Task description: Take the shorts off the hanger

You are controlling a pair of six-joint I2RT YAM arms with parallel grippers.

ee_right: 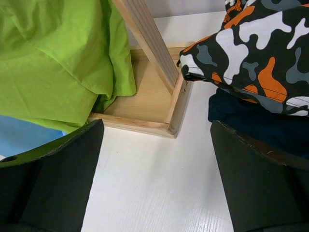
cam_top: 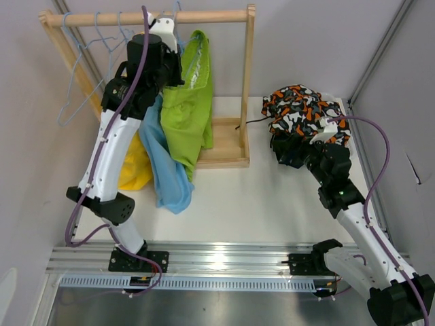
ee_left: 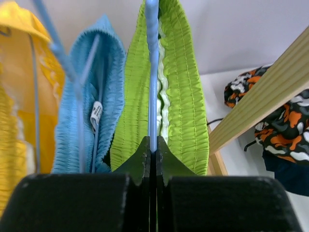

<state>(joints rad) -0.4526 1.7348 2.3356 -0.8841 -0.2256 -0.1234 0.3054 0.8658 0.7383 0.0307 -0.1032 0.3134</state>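
Lime green shorts [cam_top: 190, 115] hang on a blue wire hanger [ee_left: 152, 72] from the wooden rail [cam_top: 204, 16]. Light blue shorts [cam_top: 166, 170] and yellow shorts [cam_top: 136, 170] hang to their left. My left gripper [cam_top: 178, 61] is up at the rail, shut on the blue hanger wire [ee_left: 153, 145] between the two sides of the green waistband [ee_left: 183, 96]. The black, orange and white patterned shorts [cam_top: 299, 109] lie on the table at the right, over the navy shorts [ee_right: 256, 125]. My right gripper [cam_top: 284, 155] is open and empty [ee_right: 154, 169], well above the table beside that pile.
The wooden rack's base tray [cam_top: 221, 153] and right upright [cam_top: 248, 81] stand between the hanging shorts and the pile. Empty blue wire hangers [cam_top: 78, 88] hang at the rail's left end. Walls close in on the left, back and right.
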